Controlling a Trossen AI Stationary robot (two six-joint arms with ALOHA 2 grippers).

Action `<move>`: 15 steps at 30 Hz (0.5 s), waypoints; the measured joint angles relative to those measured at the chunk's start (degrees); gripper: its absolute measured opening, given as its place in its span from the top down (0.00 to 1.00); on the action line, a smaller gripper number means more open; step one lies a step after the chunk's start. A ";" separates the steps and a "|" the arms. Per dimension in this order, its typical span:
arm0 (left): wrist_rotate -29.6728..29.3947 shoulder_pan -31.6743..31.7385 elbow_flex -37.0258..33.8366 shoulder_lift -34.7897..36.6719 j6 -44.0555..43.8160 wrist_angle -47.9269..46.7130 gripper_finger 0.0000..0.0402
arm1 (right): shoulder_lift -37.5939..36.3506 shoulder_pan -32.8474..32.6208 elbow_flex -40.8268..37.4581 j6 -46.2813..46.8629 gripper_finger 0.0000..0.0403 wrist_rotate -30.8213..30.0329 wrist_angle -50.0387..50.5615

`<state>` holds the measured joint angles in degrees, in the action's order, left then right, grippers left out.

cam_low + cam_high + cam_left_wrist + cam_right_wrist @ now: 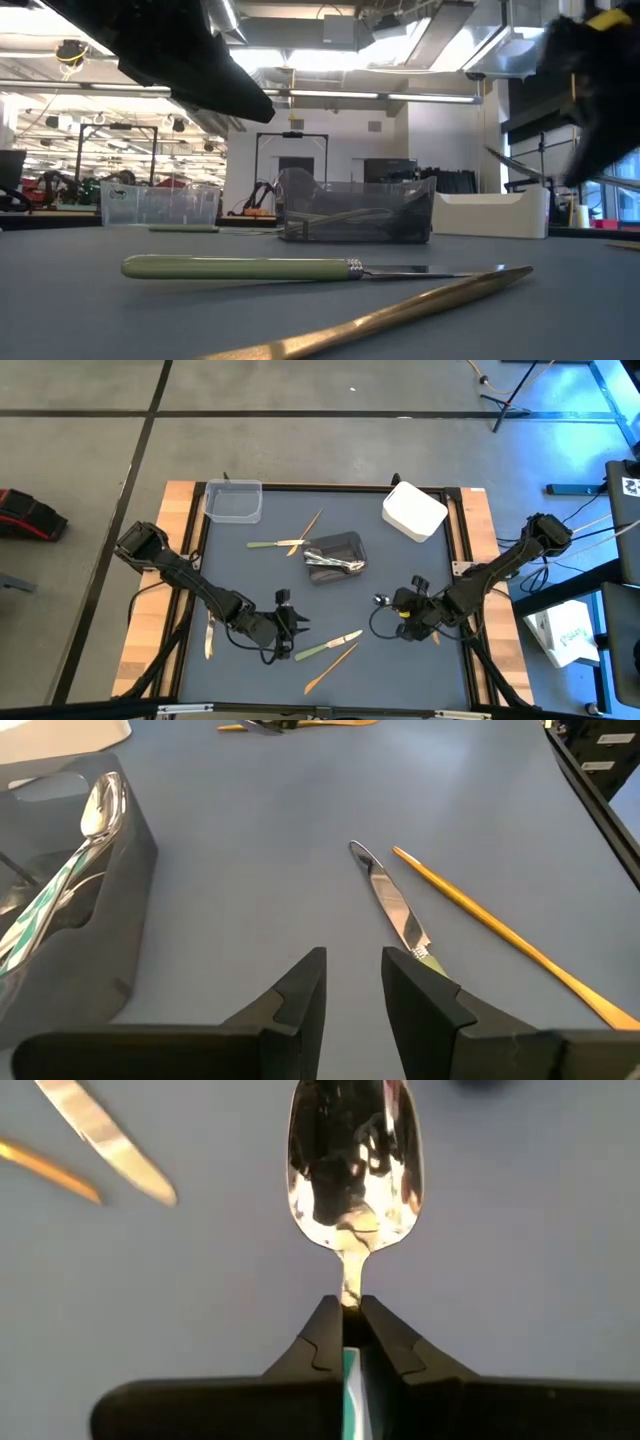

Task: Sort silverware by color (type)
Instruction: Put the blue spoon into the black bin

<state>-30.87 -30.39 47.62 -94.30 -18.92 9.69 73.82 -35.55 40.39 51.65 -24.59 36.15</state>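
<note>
High view shows the table (440,670), a dark mat framed in pale wood, with both arms reaching in from its sides. Toward the far edge sit a clear tub (234,501) on the left and a white tub (414,511) on the right; between them, nearer the middle, a dark grey tub (335,554) holds several shiny silver pieces.

Left tool (287,625) hangs low over the near part of the mat, its fingers (305,992) set narrowly apart with nothing between them, just beside the green-handled knife (327,645). That knife lies flat, its metal blade pointing away from the tool, and a gold metal utensil (332,667) lies just beside it at a slant, the two apart.

Right tool (348,1320) is over the mat's right half, closed on the neck of a silver spoon (350,1165), whose bowl sticks out ahead of the fingertips.

Near the dark tub, a second green-handled utensil (276,544) and another gold one (310,525) lie close together. One more pale utensil (209,634) rests on the mat at the left edge.
</note>
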 joint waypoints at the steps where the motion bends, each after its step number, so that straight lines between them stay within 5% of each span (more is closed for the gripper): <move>1: 0.00 0.00 0.00 0.00 0.00 0.00 0.76 | 0.00 1.11 0.23 -2.19 0.99 -0.40 -1.36; 15: -0.01 -0.13 0.01 0.00 0.03 0.15 0.76 | 0.06 19.71 1.96 -41.23 0.99 -0.20 -37.60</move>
<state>-30.88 -30.52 47.63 -94.30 -18.89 9.84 73.88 -15.84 42.35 10.42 -24.79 -1.45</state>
